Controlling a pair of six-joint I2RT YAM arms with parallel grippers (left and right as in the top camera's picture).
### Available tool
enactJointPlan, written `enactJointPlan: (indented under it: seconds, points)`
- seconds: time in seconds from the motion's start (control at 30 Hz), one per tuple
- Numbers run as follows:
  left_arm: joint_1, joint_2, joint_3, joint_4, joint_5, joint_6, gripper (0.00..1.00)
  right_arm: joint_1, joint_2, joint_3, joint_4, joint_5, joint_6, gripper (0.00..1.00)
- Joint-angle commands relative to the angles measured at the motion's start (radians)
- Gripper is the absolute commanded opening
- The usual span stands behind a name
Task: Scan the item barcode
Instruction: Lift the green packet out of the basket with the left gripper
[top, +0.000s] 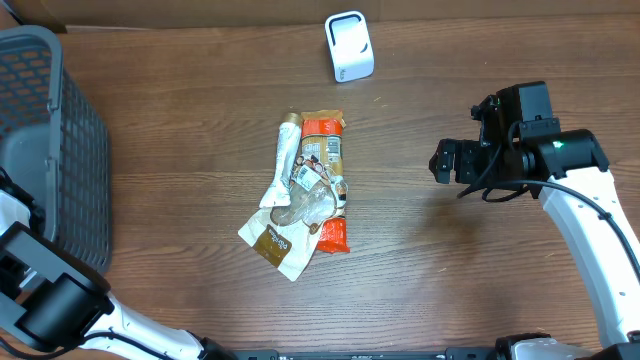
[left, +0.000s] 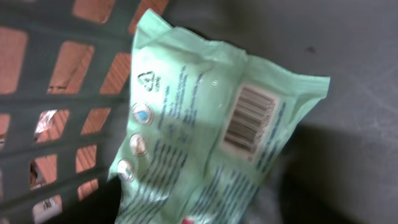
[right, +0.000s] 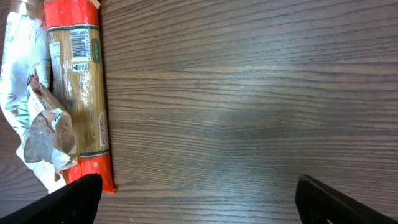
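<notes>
Plainly, the green packet (left: 205, 143) sat barcode-up inside the basket (top: 60, 150) at the left edge of the bench (top: 200, 120); the left hand was not yet gripping it. The right hand (right: 199, 198) hung wide open near the right edge.

The right arm (top: 590, 225) is white with black blocks, a thin black cable (top: 578, 186) and a green light (top: 556, 144). The left arm (top: 55, 300) matches.

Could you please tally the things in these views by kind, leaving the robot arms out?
Grey basket: 1
White scanner: 1
Green pack: 1
Packets in the central pile: 3, as far as the overlap shows
Total: 6
</notes>
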Motion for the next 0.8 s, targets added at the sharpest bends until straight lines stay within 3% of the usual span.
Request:
enactJointPlan:
  seconds: [0.0, 0.03, 0.1, 0.23, 0.3, 0.43, 0.6, 0.63, 0.77]
  points:
    - [0.015, 0.074, -0.024, -0.010, 0.031, 0.004, 0.21, -0.003, 0.001, 0.019, 0.006, -0.019, -0.001, 1.00]
    - [0.015, 0.074, -0.024, -0.009, 0.044, 0.004, 0.14, -0.003, 0.001, 0.019, 0.006, -0.019, -0.001, 1.00]
    - [0.015, 0.074, -0.024, -0.012, 0.062, 0.004, 0.12, -0.003, 0.001, 0.019, 0.005, -0.019, -0.001, 1.00]
    - [0.019, 0.074, -0.036, -0.032, 0.105, 0.004, 0.46, -0.003, 0.001, 0.019, 0.006, -0.019, -0.001, 1.00]
    - [0.021, 0.074, -0.055, -0.029, 0.104, 0.005, 0.52, -0.003, 0.001, 0.019, 0.006, -0.019, -0.001, 1.00]
    - [0.026, 0.074, -0.092, -0.003, 0.104, 0.005, 0.53, -0.003, 0.001, 0.019, 0.005, -0.019, -0.001, 1.00]
    - [0.026, 0.074, -0.114, 0.016, 0.150, 0.005, 0.08, -0.003, 0.001, 0.019, 0.006, -0.019, -0.001, 1.00]
    - [0.026, 0.074, -0.114, 0.016, 0.173, 0.005, 0.04, -0.003, 0.001, 0.019, 0.006, -0.019, -0.001, 1.00]
    - [0.016, 0.073, -0.094, -0.007, 0.224, 0.005, 0.04, -0.003, 0.001, 0.019, 0.006, -0.019, -0.001, 1.00]
